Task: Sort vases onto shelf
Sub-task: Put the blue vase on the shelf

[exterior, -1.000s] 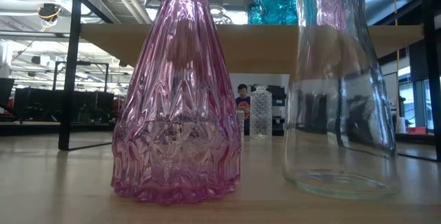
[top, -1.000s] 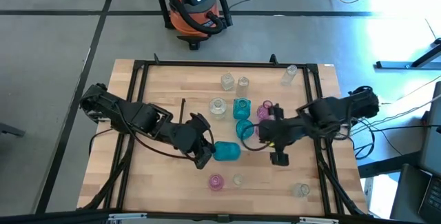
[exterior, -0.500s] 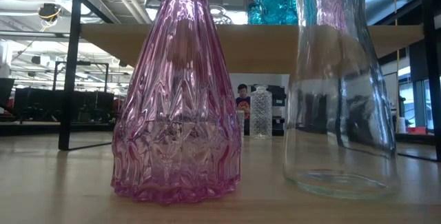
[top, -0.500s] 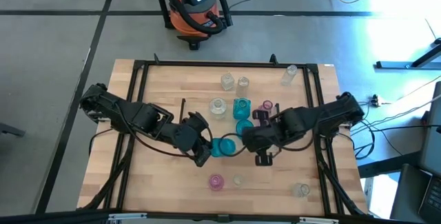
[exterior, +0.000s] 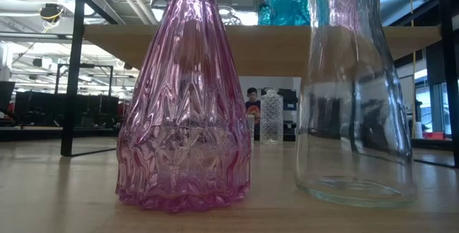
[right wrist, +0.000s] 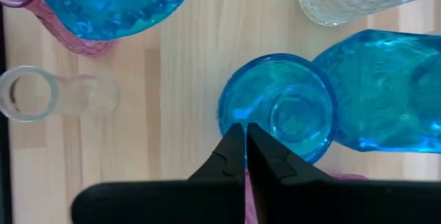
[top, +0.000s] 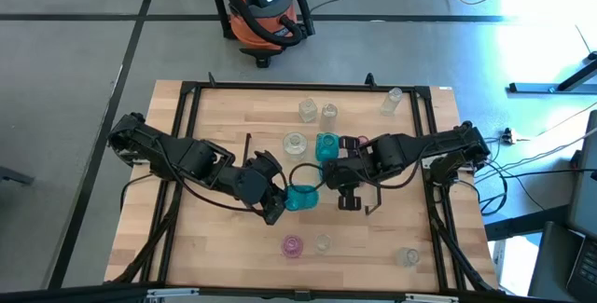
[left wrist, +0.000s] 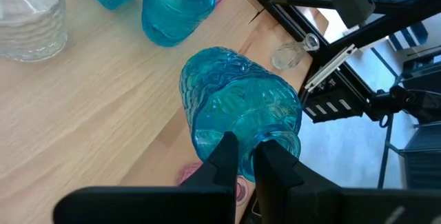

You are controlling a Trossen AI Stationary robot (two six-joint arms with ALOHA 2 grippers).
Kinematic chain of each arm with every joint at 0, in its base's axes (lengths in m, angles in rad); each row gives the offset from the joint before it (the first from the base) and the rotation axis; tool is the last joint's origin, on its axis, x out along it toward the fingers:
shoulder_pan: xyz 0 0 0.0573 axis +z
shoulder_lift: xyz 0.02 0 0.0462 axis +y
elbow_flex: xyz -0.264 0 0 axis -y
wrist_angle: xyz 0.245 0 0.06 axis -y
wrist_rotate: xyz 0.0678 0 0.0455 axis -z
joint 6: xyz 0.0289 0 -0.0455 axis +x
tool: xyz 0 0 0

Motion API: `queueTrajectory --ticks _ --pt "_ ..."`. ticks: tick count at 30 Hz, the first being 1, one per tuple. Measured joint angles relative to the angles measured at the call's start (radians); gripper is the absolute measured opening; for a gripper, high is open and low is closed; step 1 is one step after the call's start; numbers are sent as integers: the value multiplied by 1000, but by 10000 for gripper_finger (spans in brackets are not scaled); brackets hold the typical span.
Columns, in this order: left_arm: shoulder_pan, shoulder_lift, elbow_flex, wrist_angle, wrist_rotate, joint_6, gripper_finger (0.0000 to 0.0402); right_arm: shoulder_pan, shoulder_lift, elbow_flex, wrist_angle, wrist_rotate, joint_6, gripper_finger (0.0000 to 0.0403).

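A ribbed teal vase hangs tilted over the near edge of the shelf, with my left gripper shut on its mouth end. In the high view this vase lies sideways beside that gripper. My right gripper is shut and points down over the rim of a round teal vase that stands on the shelf. A squarish teal vase, a pink one and a clear one also stand there. My left gripper pinches the teal vase's rim at its mouth between the two fingers, slanting down from the table's left. The vase is tilted, its base pointing away from the fingers; whether the base rests on the shelf I cannot tell. My right gripper's shut fingertips stand at the round teal vase's rim, coming from above; whether they touch it I cannot tell.
A pink vase and a clear vase stand on the tabletop near its front edge, with another clear one at the near right. More clear vases stand at the far side. Black rails frame the table.
My right gripper has swung toward the table's left and sunk to a place above the round teal vase, beside the vase that my left gripper holds.
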State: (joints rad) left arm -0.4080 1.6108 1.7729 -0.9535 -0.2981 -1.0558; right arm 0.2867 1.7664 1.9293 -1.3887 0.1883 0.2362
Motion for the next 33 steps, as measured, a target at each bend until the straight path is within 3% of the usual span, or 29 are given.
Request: queueTrajectory --ticks 18,27,33 --pt "35 0 0 -5 0 21 18 -47 0 0 16 -2 -58 0" --pt "35 1 0 -3 5 -14 18 -52 -4 2 -7 -78 -36 0" --pt "61 53 0 81 46 -19 18 -51 -14 89 -74 -86 8 0"
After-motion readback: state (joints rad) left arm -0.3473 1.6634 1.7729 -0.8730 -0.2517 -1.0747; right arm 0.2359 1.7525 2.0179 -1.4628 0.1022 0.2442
